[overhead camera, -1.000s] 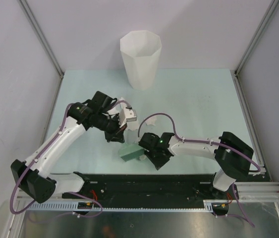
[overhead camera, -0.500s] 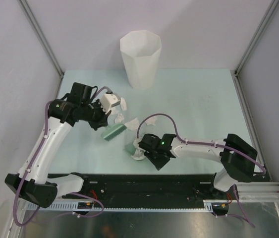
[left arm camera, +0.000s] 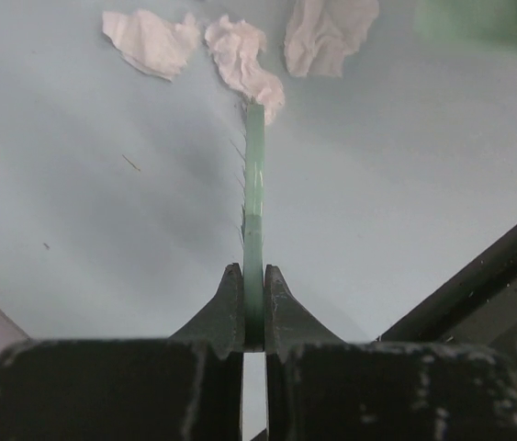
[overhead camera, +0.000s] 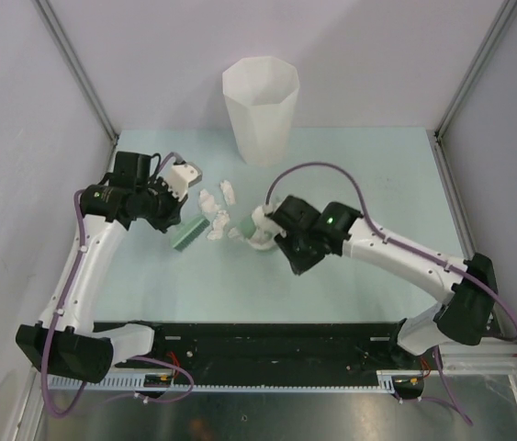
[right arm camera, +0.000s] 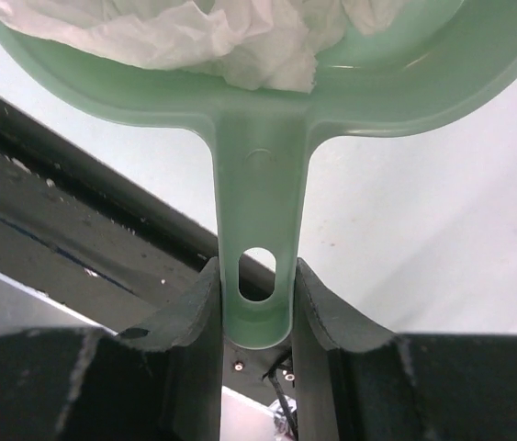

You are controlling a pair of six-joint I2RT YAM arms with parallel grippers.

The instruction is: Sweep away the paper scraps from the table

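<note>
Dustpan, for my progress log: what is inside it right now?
Crumpled white paper scraps lie in the dustpan, which the right claw grips by its handle. They cover the pan floor beneath, and their count is unclear.

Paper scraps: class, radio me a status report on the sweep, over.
Left gripper shut on brush; right gripper shut on dustpan handle. Some paper scraps in dustpan, others loose on table near brush tip. Bin at far edge, apart.
</note>
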